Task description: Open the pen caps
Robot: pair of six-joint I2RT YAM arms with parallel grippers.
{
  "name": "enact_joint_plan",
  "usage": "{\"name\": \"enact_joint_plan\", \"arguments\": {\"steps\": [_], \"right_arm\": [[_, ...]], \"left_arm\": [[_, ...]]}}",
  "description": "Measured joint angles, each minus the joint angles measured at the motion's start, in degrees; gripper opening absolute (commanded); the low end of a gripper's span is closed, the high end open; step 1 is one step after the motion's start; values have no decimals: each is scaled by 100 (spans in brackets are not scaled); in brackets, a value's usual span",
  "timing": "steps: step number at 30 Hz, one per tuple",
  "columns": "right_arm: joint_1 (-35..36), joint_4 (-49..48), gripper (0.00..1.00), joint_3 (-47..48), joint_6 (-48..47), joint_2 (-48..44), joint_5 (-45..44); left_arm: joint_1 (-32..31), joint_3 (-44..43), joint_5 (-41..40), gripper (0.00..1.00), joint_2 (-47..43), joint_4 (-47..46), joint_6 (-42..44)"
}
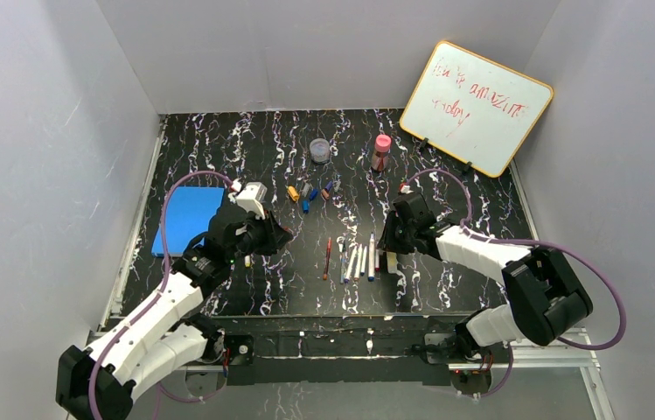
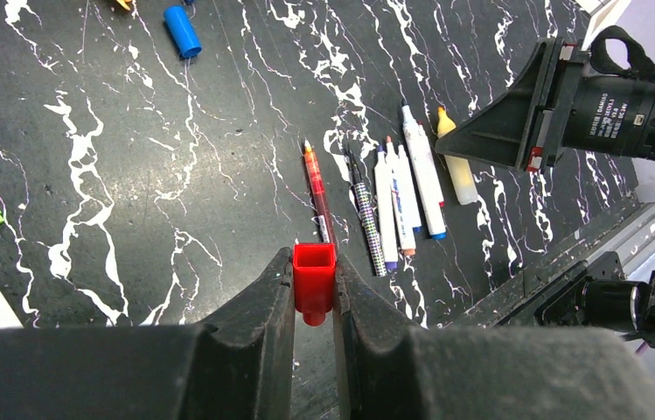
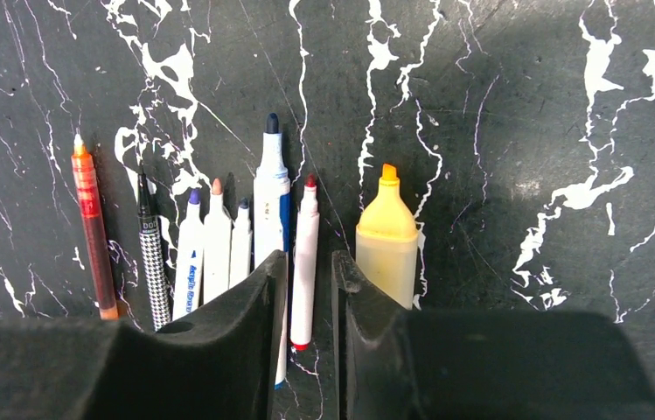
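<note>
Left end effector [image 2: 313, 262] and right end effector [image 3: 309, 260] over the black marbled tabletop [image 1: 219, 149]; items listed largest first.

(a) Left end effector: jaws nearly closed, clamping the red cap [image 2: 314, 284] at lower centre of its wrist view, above the tabletop.
(b) Right end effector: jaws parted a little, gripping nothing; they straddle one pen lying on the tabletop.
(c) Row of pens [image 1: 354, 261], lower centre of the overhead view, side by side; every tip I can see in the right wrist view is bare.
(d) Yellow highlighter [image 3: 386, 241], just right of the right jaw.
(e) Red-tipped pen [image 3: 304, 254], white barrel, between the right jaws; I judge the held cap to be its own.
(f) Loose caps [image 1: 306, 194], upper centre of the overhead view, well apart from the row.

Step in hand, as I judge it: set the red cap down. I would carry it to the loose caps, lower it close to the tabletop, and only then part the jaws, since a stubby cap dropped from height may bounce or roll. I would raise the right arm straight up, so neither jaw drags the red-tipped pen or nudges the highlighter out of the row.
</note>
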State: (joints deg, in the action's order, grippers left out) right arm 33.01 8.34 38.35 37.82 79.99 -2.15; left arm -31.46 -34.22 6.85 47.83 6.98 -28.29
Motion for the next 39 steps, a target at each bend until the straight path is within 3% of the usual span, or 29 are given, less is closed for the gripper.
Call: {"name": "enact_joint_plan", "arguments": {"steps": [7, 12, 15, 17, 21, 24, 39], "right_arm": [[0, 153, 41, 24, 107, -369, -35], [0, 212, 44, 76, 63, -1349, -149], [0, 234, 44, 24, -15, -1917, -155], [0, 455, 44, -114, -28, -2308, -151], [0, 717, 45, -162, -44, -2855, -149], [0, 863, 45, -94, -118, -2837, -111], [0, 876, 46, 164, -306, -2806, -70]], "left_arm": [[0, -52, -389, 0, 420, 26, -79], [0, -588, -1137, 0, 1523, 72, -286], [2, -1292, -1757, 5, 2647, 114, -413], [162, -2011, -2149, 6, 3943, 238, -501], [743, -2975, -2184, 10, 5657, 393, -437], [876, -3716, -2118, 18, 6220, 509, -323], [903, -4107, -1965, 40, 6476, 595, -181]]}}
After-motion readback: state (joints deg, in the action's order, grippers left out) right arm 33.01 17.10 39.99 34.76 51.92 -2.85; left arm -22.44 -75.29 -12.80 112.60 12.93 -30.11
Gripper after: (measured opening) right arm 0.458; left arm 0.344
